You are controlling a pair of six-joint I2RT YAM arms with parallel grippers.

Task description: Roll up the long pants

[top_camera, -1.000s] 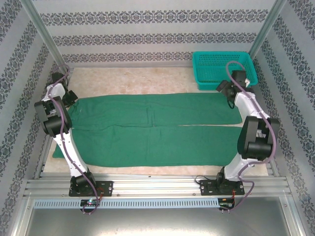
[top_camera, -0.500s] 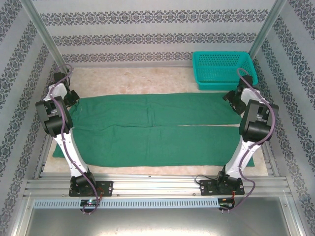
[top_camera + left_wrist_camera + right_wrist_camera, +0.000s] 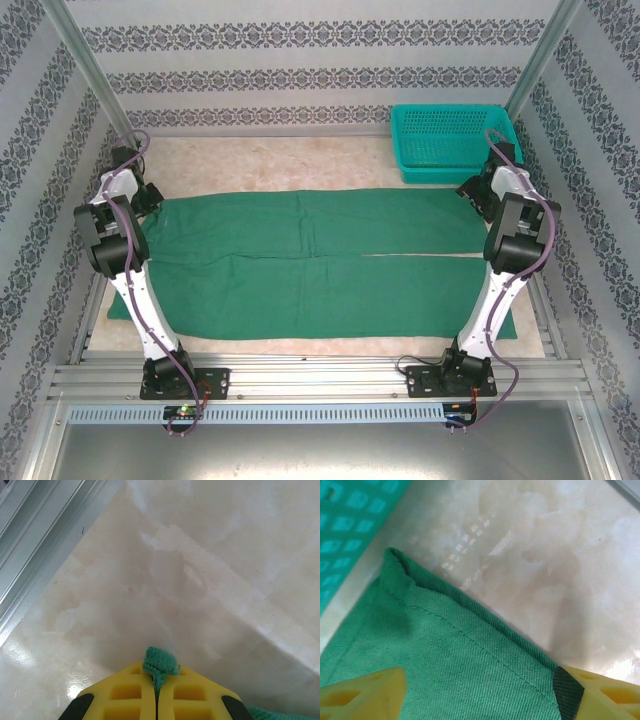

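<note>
Left gripper (image 3: 146, 196) down at the far left corner of the long pants (image 3: 320, 262), as seen from the top camera; right gripper (image 3: 478, 196) down at the far right corner, near the teal basket (image 3: 450, 140). Pants spread flat and lengthwise across the table (image 3: 280, 165), reaching from one arm to the other, with a slit between the two legs on the right half. Basket at the far right of the table, apart from the cloth.

From the left wrist: left gripper (image 3: 156, 692) closed, yellow fingers (image 3: 125, 695) pressed together with a small tuft of the green pants (image 3: 160, 666) pinched between the tips. Pale table (image 3: 200, 580) beyond, aluminium rail (image 3: 40, 525) along the upper left.

From the right wrist: right gripper (image 3: 480, 700) spread wide, one yellow finger (image 3: 360, 695) at each lower corner, hemmed corner of the pants (image 3: 445, 650) lying between them on the table (image 3: 560, 555). Teal basket mesh (image 3: 345, 510) at the upper left, close to the hem.
</note>
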